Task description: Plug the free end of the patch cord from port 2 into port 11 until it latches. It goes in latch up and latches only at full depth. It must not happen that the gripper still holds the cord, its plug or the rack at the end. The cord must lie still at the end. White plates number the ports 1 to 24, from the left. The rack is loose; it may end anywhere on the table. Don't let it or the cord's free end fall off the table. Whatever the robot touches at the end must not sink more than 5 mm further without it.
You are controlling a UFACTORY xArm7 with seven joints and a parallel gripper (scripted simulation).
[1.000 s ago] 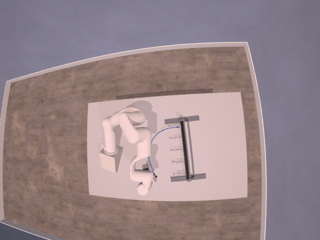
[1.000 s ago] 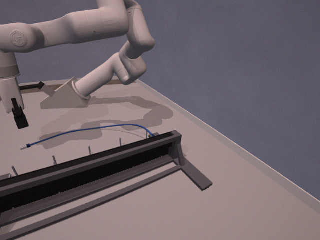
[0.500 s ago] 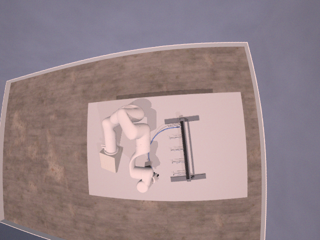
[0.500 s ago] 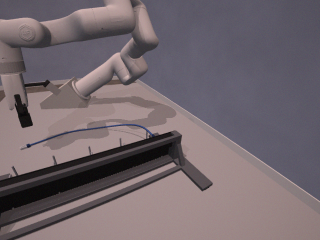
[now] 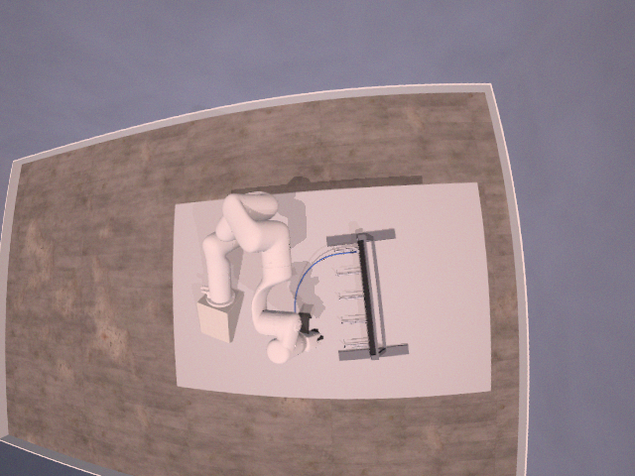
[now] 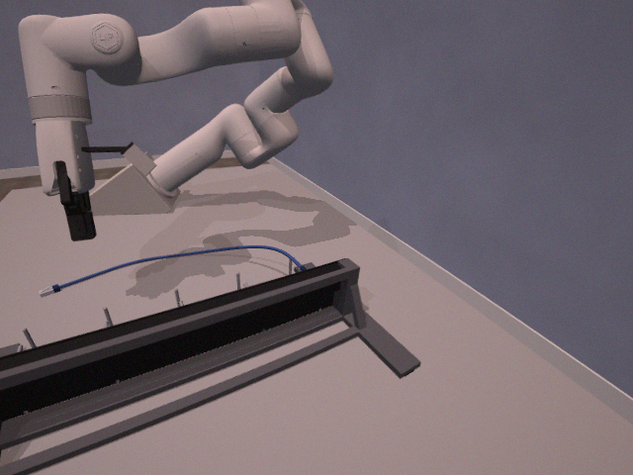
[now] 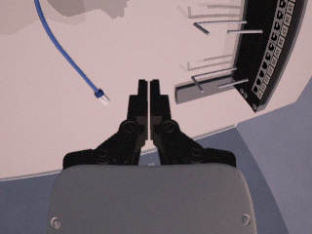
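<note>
Your rack (image 5: 365, 297) (image 6: 352, 270) (image 7: 251, 58) with tiny port numbers like 15 and 16, one blue cord (image 5: 308, 271) (image 6: 189, 252) (image 7: 63, 51) running out from it, one gripper (image 5: 319, 336) (image 6: 82, 237) (image 7: 148, 93) near it, two fingers closed on nothing

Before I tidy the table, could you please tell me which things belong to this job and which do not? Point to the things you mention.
For the job:
- blue patch cord (image 5: 304, 279) (image 6: 191, 252) (image 7: 64, 53), with its free plug (image 6: 46, 292) (image 7: 104, 97)
- rack (image 5: 365, 297) (image 6: 352, 278) (image 7: 250, 68)
- hand (image 5: 319, 336) (image 6: 83, 237) (image 7: 148, 93), shut, holding nothing

Just lying about:
- nothing that I can see; the metal prongs (image 6: 237, 281) (image 7: 219, 22) stand at the rack
</note>
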